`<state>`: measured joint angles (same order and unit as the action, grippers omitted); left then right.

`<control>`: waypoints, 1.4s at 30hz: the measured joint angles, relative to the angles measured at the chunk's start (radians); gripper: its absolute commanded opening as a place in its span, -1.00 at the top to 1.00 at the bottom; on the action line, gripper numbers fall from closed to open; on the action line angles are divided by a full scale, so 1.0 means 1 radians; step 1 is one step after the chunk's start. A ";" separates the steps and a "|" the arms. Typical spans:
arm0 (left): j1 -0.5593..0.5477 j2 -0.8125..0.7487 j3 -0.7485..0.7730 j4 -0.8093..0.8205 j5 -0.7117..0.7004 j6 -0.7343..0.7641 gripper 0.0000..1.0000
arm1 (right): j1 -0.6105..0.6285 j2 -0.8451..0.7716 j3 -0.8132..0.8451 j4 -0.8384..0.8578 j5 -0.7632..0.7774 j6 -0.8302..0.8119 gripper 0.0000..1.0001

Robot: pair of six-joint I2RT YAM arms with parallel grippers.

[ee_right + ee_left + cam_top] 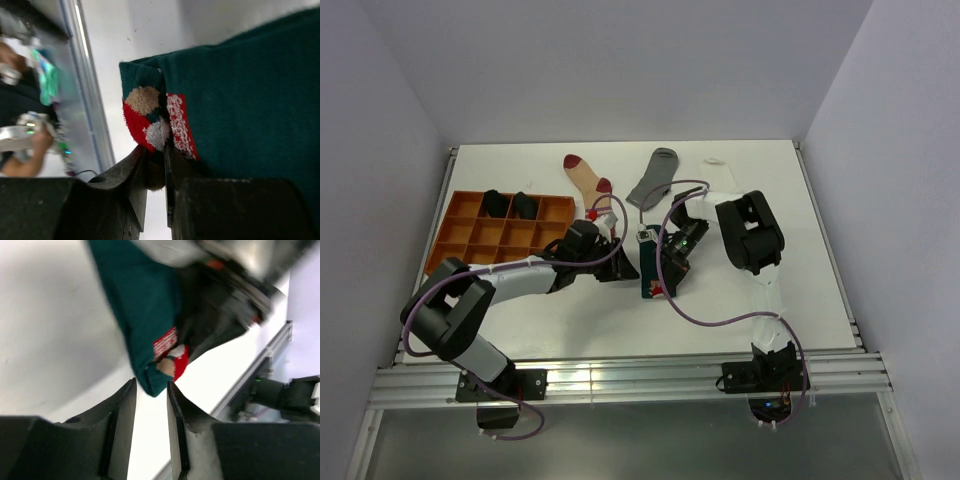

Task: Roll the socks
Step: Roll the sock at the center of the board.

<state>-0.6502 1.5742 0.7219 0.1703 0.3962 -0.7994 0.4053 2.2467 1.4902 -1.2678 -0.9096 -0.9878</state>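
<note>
My right end effector (155,159) is pressed together on the edge of the dark teal fabric sock (240,95), pinching the cloth just beside its red, white and tan Christmas figure; the rest of the sock spreads away beyond my fingertips. My left end effector (151,385) stands spread with nothing between its fingers (125,410); the sock's figured corner lies just past their tips, and I cannot tell whether it touches them. Seen from above, the teal sock lies as a narrow strip near the middle of the white worktop (800,250), between my two end effectors. Farther back lie the beige fabric sock with red toe and heel (585,178), the grey fabric sock (655,178) near it, and the white fabric sock (720,168), partly hidden behind my right arm. At the left sits the orange plastic compartment tray (443,235); a black fabric sock (495,203) and a second black fabric sock (526,206) sit in neighbouring compartments of its back row.
</note>
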 measured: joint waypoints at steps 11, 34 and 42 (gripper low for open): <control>-0.133 0.043 0.013 0.193 -0.066 0.230 0.15 | -0.038 0.064 0.029 -0.079 -0.018 0.087 0.58; -0.178 0.251 0.080 0.287 0.052 0.317 0.25 | -0.068 0.133 0.074 -0.130 -0.032 0.210 0.59; -0.178 0.274 0.087 0.284 0.055 0.298 0.99 | -0.074 0.113 0.048 -0.096 -0.033 0.254 0.28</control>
<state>-0.8280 1.8484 0.8093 0.4545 0.4511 -0.5018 0.3309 2.3596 1.5387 -1.3640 -0.9424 -0.7338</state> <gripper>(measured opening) 0.125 0.286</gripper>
